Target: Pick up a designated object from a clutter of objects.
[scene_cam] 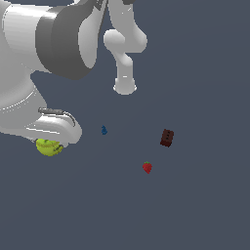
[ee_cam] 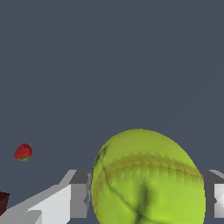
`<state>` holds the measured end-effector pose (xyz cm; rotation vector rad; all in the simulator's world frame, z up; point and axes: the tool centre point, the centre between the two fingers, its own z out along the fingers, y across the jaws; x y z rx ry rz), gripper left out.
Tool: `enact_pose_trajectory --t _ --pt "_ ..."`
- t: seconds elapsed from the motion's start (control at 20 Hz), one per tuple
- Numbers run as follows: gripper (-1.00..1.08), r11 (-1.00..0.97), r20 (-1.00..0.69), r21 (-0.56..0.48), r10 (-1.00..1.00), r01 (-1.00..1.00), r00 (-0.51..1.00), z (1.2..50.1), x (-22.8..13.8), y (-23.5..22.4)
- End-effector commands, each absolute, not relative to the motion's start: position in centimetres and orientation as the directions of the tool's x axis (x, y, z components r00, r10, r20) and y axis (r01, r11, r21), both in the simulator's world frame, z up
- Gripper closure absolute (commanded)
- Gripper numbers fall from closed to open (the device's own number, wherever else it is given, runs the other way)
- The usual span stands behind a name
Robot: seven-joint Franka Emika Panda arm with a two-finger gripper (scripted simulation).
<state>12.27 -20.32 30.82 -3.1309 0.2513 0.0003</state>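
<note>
1. Ball [ee_cam: 146, 179] first: I see the yellow-green ball with its curved seam sitting right between the fingers [ee_cam: 76, 199] of my gripper [scene_cam: 50, 145], filling the lower part of the wrist view.
2. In the exterior view the gripper hangs close over the ball [scene_cam: 49, 147], and the hand covers the ball's upper half.
3. The gripper looks spread around the ball, one finger on each side; the pads already touch it and the squeeze is on.
4. I judge the step in hand to be the lift: the grasp looks done, the lift already begun, since the ball appears to be clear of the surface [scene_cam: 195, 210].
5. Next I need to keep a firm, centred squeeze on the ball's widest part and hold it up; a round ball can roll or pop out if the pads meet it off-centre.
6. The rest of the clutter lies well apart from the gripper: the tiny blue figure [scene_cam: 104, 130] nearest, the red strawberry [scene_cam: 147, 167] and dark brown block [scene_cam: 167, 137] farther off, so none should interfere.
</note>
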Motion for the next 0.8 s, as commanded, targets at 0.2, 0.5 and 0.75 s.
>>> enact_pose_trajectory --t 0.2,0.5,0.75 --pt "1.08 -0.987 0.0 0.0 -0.158 -0.158 0.987 34.3 12.4 -22.7" --pt "1.08 -0.987 0.0 0.0 -0.158 -0.158 0.987 35.7 12.5 -23.7" --pt "1.08 -0.987 0.0 0.0 -0.158 -0.158 0.987 36.0 12.6 -23.9"
